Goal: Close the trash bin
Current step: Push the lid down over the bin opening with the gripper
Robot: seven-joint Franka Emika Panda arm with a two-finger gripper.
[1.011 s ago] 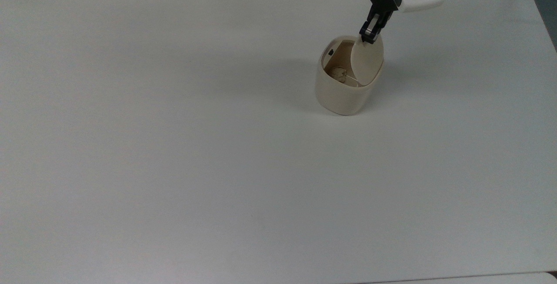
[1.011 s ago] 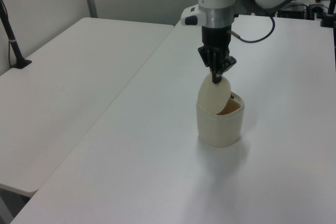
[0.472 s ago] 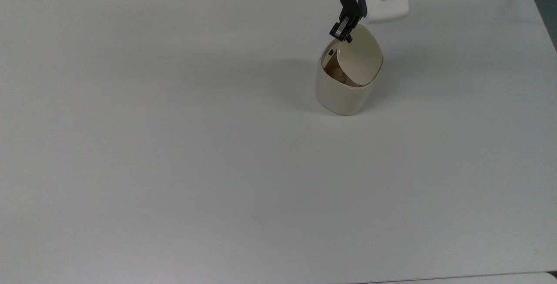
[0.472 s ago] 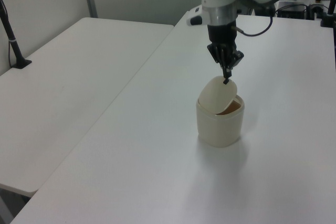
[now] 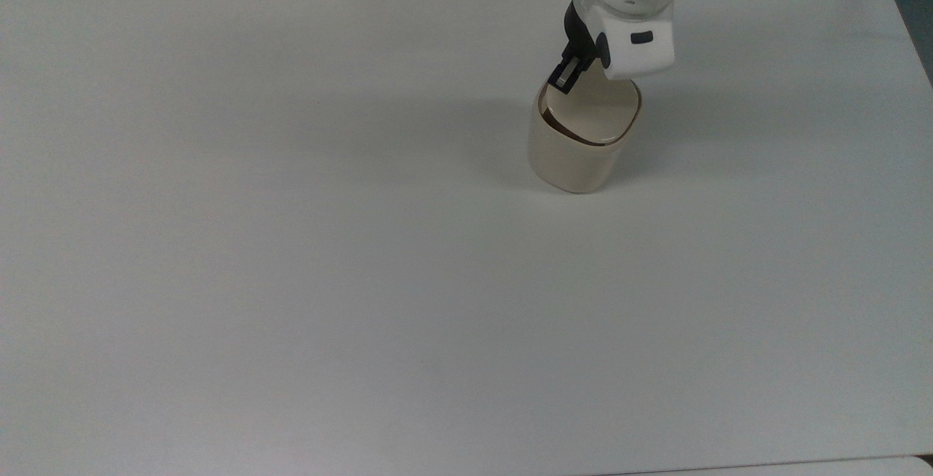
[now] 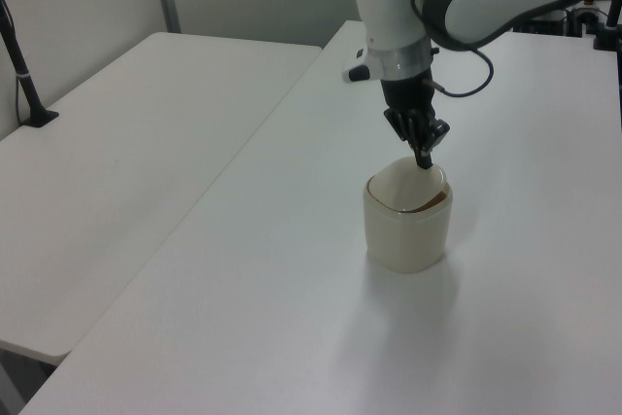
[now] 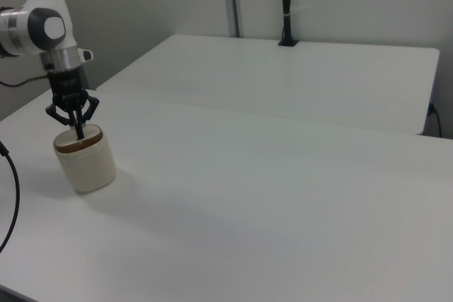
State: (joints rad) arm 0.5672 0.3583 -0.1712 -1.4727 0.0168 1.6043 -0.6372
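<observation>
I see the trash bin point(image 7: 85, 163) standing on my white table point(image 7: 269, 196) near the right view's left edge. Its lid point(image 7: 79, 143) sits almost flat, a thin dark gap showing along the rim. My gripper point(image 7: 78, 129) points straight down, its tips together on the lid's top. A 2nd table point(image 7: 297, 79) stands behind.

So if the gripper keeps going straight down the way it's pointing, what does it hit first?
The bin's lid: the gripper points down at its raised edge, apparently touching already. Under the lid lies the bin.
</observation>
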